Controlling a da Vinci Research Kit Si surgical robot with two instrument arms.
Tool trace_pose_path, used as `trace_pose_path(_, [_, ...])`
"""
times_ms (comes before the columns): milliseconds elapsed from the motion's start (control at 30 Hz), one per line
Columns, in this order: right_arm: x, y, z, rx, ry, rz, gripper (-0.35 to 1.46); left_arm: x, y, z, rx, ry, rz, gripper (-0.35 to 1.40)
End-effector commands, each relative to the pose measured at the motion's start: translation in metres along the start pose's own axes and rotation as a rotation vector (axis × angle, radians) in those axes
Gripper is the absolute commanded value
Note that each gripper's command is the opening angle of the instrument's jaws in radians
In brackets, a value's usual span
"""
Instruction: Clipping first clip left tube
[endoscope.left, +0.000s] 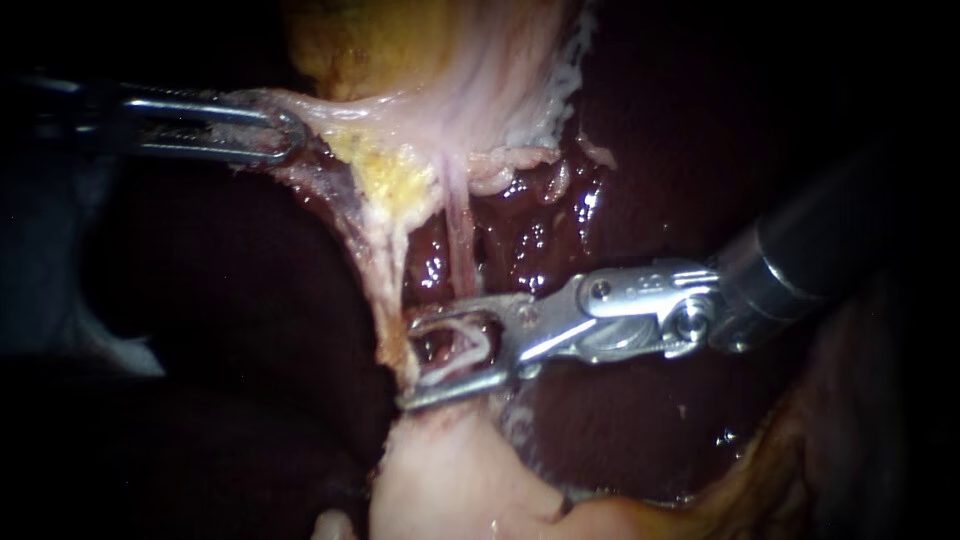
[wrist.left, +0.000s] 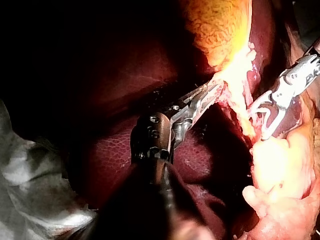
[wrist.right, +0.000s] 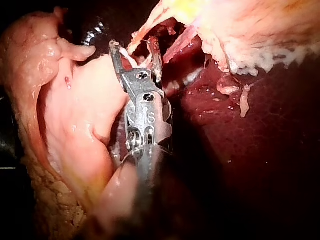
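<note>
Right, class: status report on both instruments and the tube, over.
Left instrument shut on tissue, holding it taut. Right instrument open, straddling the tube. No clip on it yet. Nothing in the way.

right instrument (endoscope.left: 410, 362): bright polished metal | liver (endoscope.left: 530, 245): wet, glossy | grey sheet (wrist.left: 30, 175): matt, perhaps cloth

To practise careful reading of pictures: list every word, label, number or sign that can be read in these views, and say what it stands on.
No legible text in any view.
Right instrument: small stamped marks on its metal wrist, too small and blurred to read.
Left instrument: no readable marks.
Liver, tube and pale tissue: no writing or signs.
</note>
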Motion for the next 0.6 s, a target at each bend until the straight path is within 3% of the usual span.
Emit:
trace_pose_path(33, [-0.0003,0.0001,0.0002,0.0,-0.002,-0.001,0.5,0.0,0.0,0.0,0.0,0.0,0.0,-0.35])
trace_pose_path(433, [-0.0023,0.0009,0.0023,-0.013,-0.008,-0.008,0.5,0.0,0.0,0.0001,0.001,0.0,0.0,-0.35])
trace_pose_path(600, [-0.0023,0.0007,0.0031,0.032,-0.005,-0.009,0.49,0.0,0.0,0.0002,-0.001,0.0,0.0,-0.35])
